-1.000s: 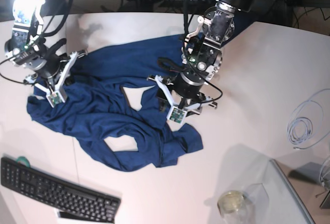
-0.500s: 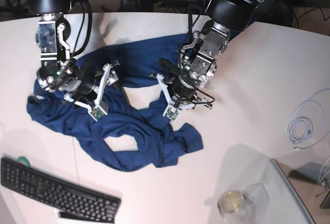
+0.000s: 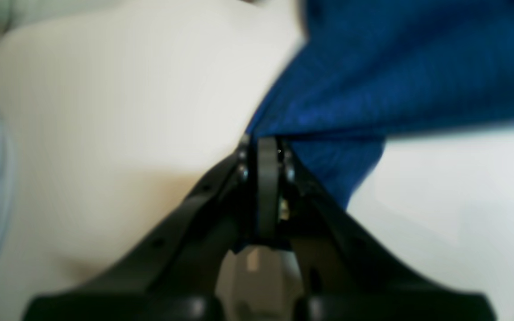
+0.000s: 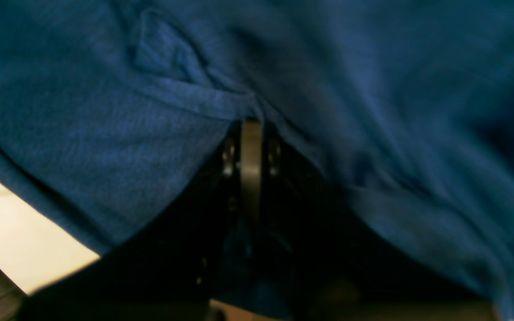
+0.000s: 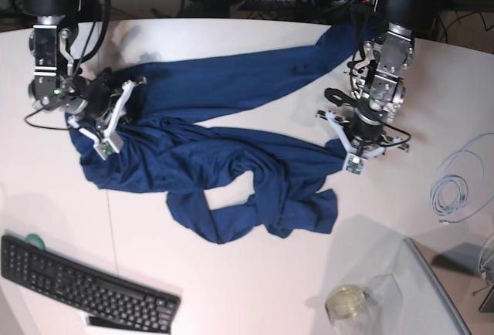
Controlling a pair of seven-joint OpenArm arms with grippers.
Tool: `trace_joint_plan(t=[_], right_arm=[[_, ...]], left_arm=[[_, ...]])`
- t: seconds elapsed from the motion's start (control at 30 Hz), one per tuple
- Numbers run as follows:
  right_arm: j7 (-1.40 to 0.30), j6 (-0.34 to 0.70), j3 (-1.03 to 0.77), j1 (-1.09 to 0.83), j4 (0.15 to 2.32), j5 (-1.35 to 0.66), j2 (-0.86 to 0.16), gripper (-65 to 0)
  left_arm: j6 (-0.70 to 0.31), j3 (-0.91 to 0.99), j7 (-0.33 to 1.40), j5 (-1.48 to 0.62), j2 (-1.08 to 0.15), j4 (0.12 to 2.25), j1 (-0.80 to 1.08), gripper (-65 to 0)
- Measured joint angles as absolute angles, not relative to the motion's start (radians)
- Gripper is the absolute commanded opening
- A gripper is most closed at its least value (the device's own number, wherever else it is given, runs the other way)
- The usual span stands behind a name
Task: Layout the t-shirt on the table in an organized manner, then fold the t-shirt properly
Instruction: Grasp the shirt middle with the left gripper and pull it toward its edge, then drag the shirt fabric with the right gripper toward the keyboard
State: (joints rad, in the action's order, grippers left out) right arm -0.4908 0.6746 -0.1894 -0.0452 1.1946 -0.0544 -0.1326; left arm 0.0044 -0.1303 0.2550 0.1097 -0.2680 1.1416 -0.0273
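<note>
T-shirt: one, dark navy, long sleeves (image 5: 231,157). Lies crumpled across the middle of the table, stretched between the two grippers; one long band runs along the far side, the rest bunches in folds toward the near edge, with a small patch of bare tabletop showing inside the folds.
Table: one, white, curved far edge (image 5: 231,289); a thin seam line runs from the near edge up toward the cloth.
Left gripper: one (image 5: 356,150), near the table's right side. Left wrist view shows the jaws together with a pinch of the shirt's edge (image 3: 373,80) clamped at the tips (image 3: 266,147); cloth fans out from the tips above the tabletop.
Right gripper: one (image 5: 104,130), near the table's left edge. Right wrist view shows the jaws pressed together (image 4: 250,133) with navy fabric (image 4: 105,111) gathered at the tips and draped all round them.
Keyboard: one, black (image 5: 85,285), at the near left corner, well apart from the shirt.
Cable: one pale coil (image 5: 455,184) at the right edge.
Tray: one, grey translucent (image 5: 432,296), near right corner.
Round container: one, clear with yellowish content (image 5: 346,302), just beside the tray.
</note>
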Motion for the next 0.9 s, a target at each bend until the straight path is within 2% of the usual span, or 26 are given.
trace_joint_plan(t=[0.13, 0.27, 0.4, 0.63, 0.73, 0.8, 0.9], right_arm=[[-0.514, 0.674, -0.227, -0.044, 1.205, -0.031, -0.168, -64.5], [-0.608, 0.672, -0.229, -0.076, 1.287, -0.013, -0.163, -64.5], [-0.614, 0.672, -0.229, -0.139, 1.386, -0.014, -0.163, -64.5], [-0.614, 0.672, -0.227, -0.153, 1.391, -0.018, -0.162, -64.2], [-0.677, 0.673, -0.228, -0.208, 1.464, -0.013, -0.156, -63.9], [-0.713, 0.672, -0.228, -0.223, 1.521, -0.002, -0.139, -58.8], [-0.724, 0.673, -0.225, -0.241, 1.644, -0.017, -0.126, -39.2]], left_arm=[[0.018, -0.065, 0.254, 0.112, -0.295, 1.198, -0.020, -65.0], [0.007, -0.071, 0.251, 0.114, -0.280, 1.233, 0.009, -65.0], [0.009, -0.070, 0.255, 0.114, -0.282, 1.237, 0.034, -65.0], [0.011, -0.061, 0.258, 0.114, -0.286, 1.260, 0.122, -65.0], [0.011, -0.060, 0.273, 0.115, -0.288, 1.330, 0.173, -65.0], [0.010, -0.060, 0.347, 0.113, -0.288, 1.367, 0.183, -65.0], [0.010, -0.059, 0.415, 0.109, -0.288, 1.417, 0.181, -65.0]])
